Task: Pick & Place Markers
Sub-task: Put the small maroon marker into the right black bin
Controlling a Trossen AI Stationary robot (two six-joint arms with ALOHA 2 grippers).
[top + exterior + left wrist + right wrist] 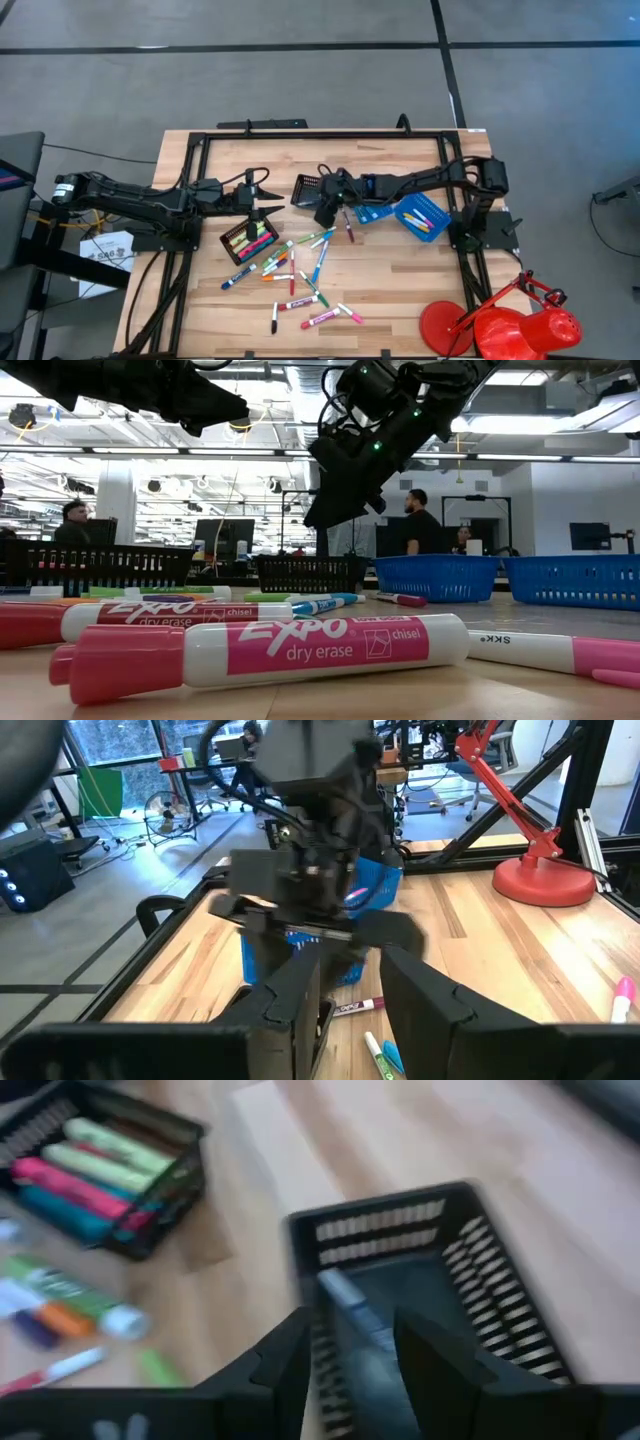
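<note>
Many markers (300, 272) lie loose on the wooden table's near middle; a pink one (260, 650) is closest in the low view. A black mesh tray (250, 240) holds several markers. My right gripper (350, 1342) hangs open, slanting down over a second black mesh tray (450, 1290) at mid-table. A blue marker (352, 1308) shows blurred inside that tray's walls, past the fingertips and apart from them. My left gripper (268, 195) waits open and level above the filled tray's far side, nothing between its fingers (290, 1005).
Two blue baskets (422, 218) (372, 212) sit right of the right gripper, both with markers in them. A red desk lamp (500, 320) stands at the near right corner. A black frame (330, 135) runs round the table. People stand in the room beyond.
</note>
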